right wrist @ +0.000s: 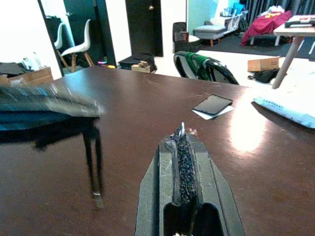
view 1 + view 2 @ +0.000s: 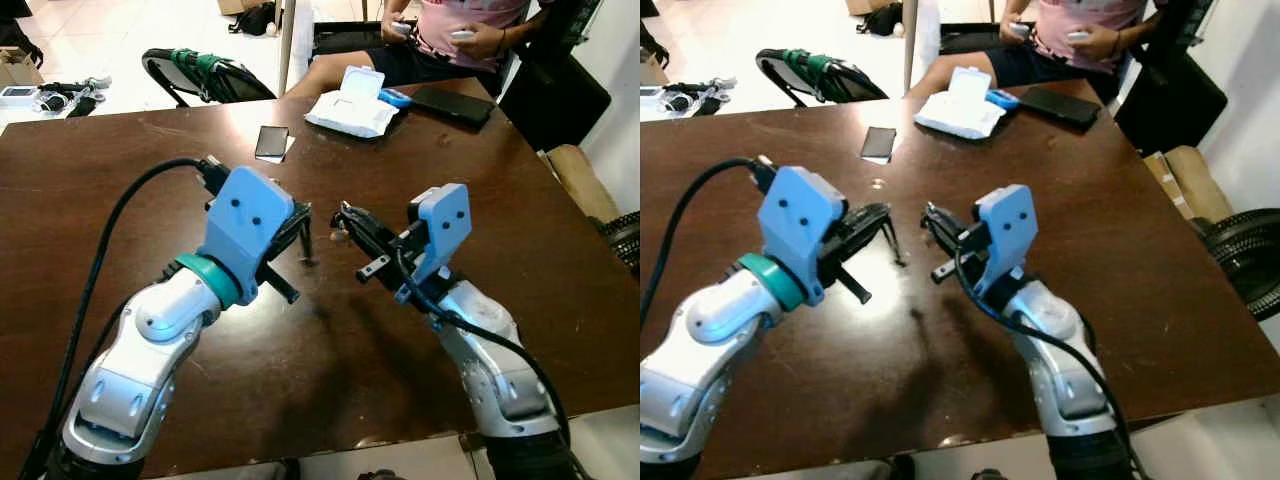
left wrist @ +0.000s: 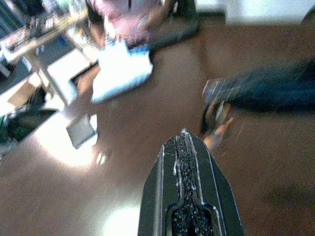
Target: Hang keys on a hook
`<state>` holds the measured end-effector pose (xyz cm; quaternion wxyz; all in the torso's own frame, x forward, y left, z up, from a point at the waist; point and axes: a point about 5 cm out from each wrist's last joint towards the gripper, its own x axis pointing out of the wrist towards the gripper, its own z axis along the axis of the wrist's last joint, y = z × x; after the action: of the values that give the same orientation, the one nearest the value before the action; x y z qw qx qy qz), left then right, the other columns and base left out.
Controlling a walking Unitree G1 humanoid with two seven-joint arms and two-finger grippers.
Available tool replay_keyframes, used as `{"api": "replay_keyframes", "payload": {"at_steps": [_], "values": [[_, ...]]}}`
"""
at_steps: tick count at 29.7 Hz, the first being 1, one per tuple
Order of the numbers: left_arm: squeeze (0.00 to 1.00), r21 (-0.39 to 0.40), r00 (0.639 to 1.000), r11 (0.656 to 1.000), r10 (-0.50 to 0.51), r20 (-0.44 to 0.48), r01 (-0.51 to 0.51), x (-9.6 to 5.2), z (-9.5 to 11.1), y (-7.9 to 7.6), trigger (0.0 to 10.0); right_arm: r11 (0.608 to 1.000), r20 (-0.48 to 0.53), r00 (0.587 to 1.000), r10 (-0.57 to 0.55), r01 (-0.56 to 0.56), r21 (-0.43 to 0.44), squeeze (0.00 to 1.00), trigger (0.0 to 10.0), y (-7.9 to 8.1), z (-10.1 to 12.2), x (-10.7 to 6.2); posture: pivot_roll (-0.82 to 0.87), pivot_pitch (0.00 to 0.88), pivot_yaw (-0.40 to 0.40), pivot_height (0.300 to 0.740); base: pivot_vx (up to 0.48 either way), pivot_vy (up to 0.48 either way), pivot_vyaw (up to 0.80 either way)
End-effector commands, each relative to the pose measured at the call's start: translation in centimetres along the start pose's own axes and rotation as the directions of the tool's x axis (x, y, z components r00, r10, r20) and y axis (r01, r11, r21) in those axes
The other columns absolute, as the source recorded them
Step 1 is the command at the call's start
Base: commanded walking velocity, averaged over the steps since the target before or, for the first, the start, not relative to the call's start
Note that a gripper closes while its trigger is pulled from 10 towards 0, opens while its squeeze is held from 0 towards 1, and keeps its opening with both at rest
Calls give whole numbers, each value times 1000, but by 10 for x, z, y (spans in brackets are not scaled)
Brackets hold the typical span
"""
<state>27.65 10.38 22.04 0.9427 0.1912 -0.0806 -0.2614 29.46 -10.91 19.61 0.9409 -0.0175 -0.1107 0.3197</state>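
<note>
Both hands, left hand & right hand, face tip-to-tip above table.

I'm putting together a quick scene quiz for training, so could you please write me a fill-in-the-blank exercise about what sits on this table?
1. The two claws, left claw and right claw, face each other above the dark ____ wooden table.
2. The small black phone lies flat on a ____ slip of paper.
3. The white wipes packet has its lid flipped ____.
4. Behind the table sits a person in a ____ shirt.

Missing words: brown; white; open; pink
</note>
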Motion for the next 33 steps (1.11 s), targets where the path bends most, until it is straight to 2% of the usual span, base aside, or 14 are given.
{"api": "replay_keyframes", "payload": {"at_steps": [1,8,9,10,12,13,14,18,19,22,23,28,29,33], "values": [[0,2,1000,1000,-14,-23,14,0,-4,-2,10000,1000,-12,1000,4,-4,-3,0,10000,3,-5,-1,54,58,137,740,0,0,0],[0,-34,995,997,-77,-61,75,-3,-9,-8,10000,1000,-18,1000,10,-10,-19,0,10000,3,-6,-2,57,57,136,740,0,0,0],[0,-26,976,993,-120,-181,117,-8,-29,-14,10000,1000,-18,1000,18,-19,-21,0,10000,4,-6,-2,56,61,134,740,0,0,0],[0,-26,976,993,-120,-181,117,-8,-29,-14,10000,1000,-18,1000,18,-19,-21,0,10000,4,-6,-2,56,61,134,740,0,0,0],[0,5,905,982,-172,-390,189,-23,-62,-17,10000,999,-19,999,34,-34,-24,0,10000,7,-6,-2,63,65,131,740,0,0,0],[0,5,905,982,-172,-390,189,-23,-62,-17,10000,999,-19,999,34,-34,-24,0,10000,7,-6,-2,63,65,131,740,0,0,0],[0,21,873,977,-182,-453,214,-30,-72,-16,10000,999,-20,999,40,-40,-24,0,10000,7,-6,-2,64,66,130,740,0,0,0],[0,29,859,973,-187,-477,228,-32,-76,-15,10000,999,-21,999,44,-44,-24,0,10000,8,-6,-1,64,67,131,740,0,0,0],[549,29,851,970,-198,-486,242,-33,-77,-16,10000,999,-20,999,46,-47,-24,0,10000,8,-6,0,63,68,131,740,0,0,0],[549,25,849,968,-206,-486,250,-33,-77,-16,10000,999,-19,999,47,-48,-25,0,10000,8,-6,0,63,68,131,740,0,0,0],[1000,9,853,969,-212,-477,246,-31,-76,-17,10000,999,-19,999,47,-47,-27,0,10000,8,-6,0,60,69,132,740,0,0,0],[1000,-13,857,970,-220,-466,242,-30,-74,-17,10000,999,-19,999,46,-46,-28,0,10000,8,-6,0,60,69,132,740,0,0,0],[1000,-46,863,973,-223,-453,227,-28,-73,-16,10000,999,-19,999,45,-46,-27,0,10000,7,-6,0,63,68,134,740,0,0,0],[1000,-81,869,975,-222,-443,207,-26,-70,-14,10000,999,-18,999,46,-46,-25,0,10000,7,-6,1,64,68,134,740,0,0,0]]}}
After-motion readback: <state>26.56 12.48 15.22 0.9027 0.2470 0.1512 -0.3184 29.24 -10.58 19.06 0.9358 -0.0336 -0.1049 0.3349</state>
